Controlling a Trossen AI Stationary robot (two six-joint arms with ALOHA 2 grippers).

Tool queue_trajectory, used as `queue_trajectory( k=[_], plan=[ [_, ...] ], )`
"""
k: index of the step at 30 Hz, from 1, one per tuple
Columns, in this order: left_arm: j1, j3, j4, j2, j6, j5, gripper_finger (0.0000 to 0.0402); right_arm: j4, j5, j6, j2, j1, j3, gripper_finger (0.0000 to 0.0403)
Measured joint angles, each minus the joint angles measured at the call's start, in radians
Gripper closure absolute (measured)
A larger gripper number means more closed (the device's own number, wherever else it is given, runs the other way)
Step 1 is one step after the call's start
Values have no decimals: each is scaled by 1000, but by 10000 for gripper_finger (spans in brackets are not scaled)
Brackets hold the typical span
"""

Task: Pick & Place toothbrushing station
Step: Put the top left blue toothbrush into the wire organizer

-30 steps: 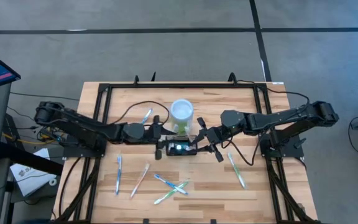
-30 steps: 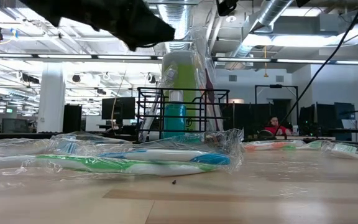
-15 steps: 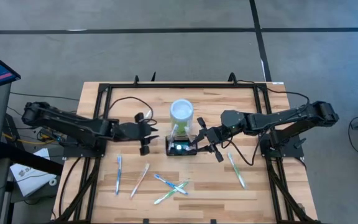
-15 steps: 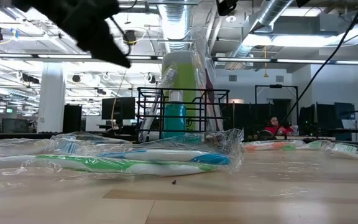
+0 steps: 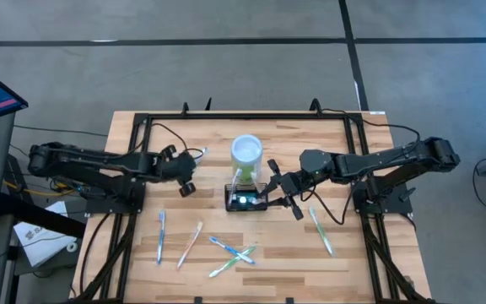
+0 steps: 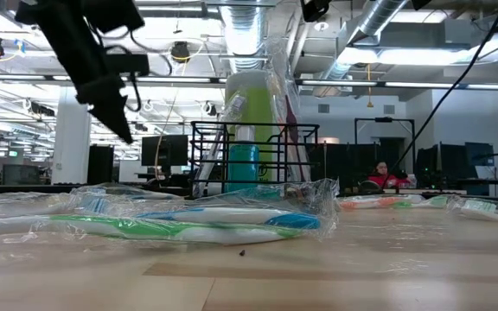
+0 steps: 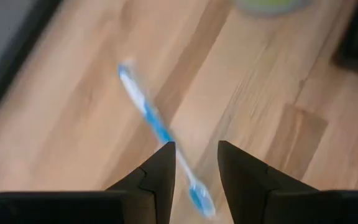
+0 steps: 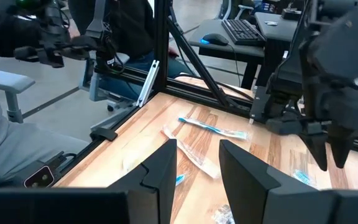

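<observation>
Right hand (image 5: 270,192), narrowly parted and empty, hovers high above the table; left hand (image 5: 194,171), same narrow gap, is lower down.

You had the high camera straight above, taking in the whole table (image 5: 310,253). The low one sat at tabletop height, close to wrapped toothbrushes (image 6: 188,223), facing the room. Each wrist camera looked past its own fingers. High and low views shared the green cup (image 5: 246,152).

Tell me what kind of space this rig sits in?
Likely an open lab or office floor: exposed ceiling ducts, rows of desk monitors, and a seated person behind the wooden table.
</observation>
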Motion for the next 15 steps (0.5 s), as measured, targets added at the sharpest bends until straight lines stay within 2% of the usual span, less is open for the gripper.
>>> queue_trajectory(
  k=[10, 15],
  plan=[
    [80, 0, -68, 91, -40, 35, 289, -7, 0, 0, 0, 0, 0, 291],
    [84, 0, -78, 95, -108, 169, 289, -13, 0, 0, 0, 0, 0, 291]
  ],
)
